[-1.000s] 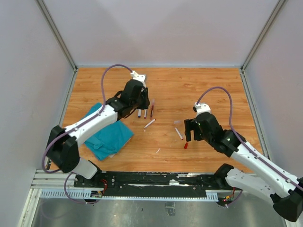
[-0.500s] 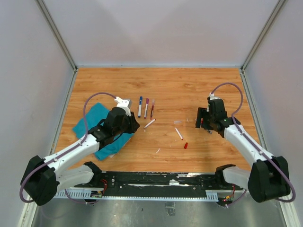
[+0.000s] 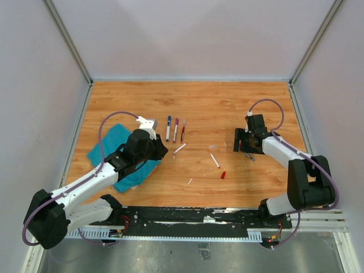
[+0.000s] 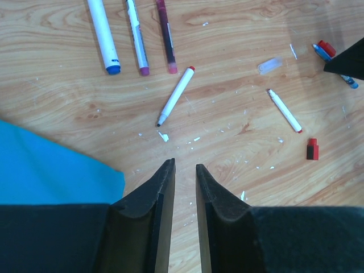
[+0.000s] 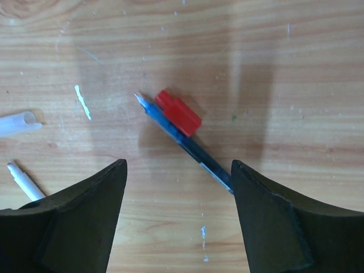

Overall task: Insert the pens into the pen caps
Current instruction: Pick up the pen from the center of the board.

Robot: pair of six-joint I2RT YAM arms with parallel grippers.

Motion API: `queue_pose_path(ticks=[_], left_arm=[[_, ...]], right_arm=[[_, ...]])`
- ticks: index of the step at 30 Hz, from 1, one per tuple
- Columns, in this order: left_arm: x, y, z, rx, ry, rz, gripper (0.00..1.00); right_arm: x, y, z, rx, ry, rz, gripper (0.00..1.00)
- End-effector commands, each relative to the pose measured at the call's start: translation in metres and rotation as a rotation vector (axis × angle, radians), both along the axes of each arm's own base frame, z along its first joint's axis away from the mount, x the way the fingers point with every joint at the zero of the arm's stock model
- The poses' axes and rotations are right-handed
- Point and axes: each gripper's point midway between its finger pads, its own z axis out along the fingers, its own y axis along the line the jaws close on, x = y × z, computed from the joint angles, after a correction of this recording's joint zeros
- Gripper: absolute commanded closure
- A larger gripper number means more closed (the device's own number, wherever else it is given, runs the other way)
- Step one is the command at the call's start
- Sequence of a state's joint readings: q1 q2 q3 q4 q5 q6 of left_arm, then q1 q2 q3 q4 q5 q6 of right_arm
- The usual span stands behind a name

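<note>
My right gripper (image 5: 177,164) stands wide open and holds nothing. It hangs over a blue pen (image 5: 187,145) lying diagonally on the wooden table (image 3: 227,108), with a red cap (image 5: 179,112) touching the pen near its tip. A clear cap (image 5: 17,122) and a white pen (image 5: 23,181) lie off to one side. My left gripper (image 4: 185,170) is empty, its fingers drawn nearly together with only a narrow gap. It sits beside the teal cloth (image 4: 51,170). Ahead of it, three pens (image 4: 136,37) lie side by side. A loose red-tipped pen (image 4: 176,95) lies nearer, and a second red cap (image 4: 311,149) lies well apart.
</note>
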State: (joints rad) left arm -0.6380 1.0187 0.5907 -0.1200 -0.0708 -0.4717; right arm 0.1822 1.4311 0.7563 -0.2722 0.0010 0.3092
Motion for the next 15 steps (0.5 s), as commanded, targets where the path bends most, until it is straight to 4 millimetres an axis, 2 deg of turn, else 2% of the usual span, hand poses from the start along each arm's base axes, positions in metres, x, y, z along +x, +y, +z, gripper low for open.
queue_pose_path(ticks=[1, 7, 15], left_arm=[[0.007, -0.011, 0.018, -0.032, -0.041, -0.031, 0.75], [0.007, -0.009, 0.020, -0.023, -0.050, -0.025, 0.75], [0.006, -0.009, 0.016, -0.027, -0.042, -0.023, 0.75]], right_arm=[[0.026, -0.002, 0.012, 0.002, -0.057, 0.002, 0.26], [0.025, 0.001, 0.001, 0.009, -0.014, 0.022, 0.26], [0.017, 0.010, -0.002, 0.050, 0.022, 0.054, 0.27]])
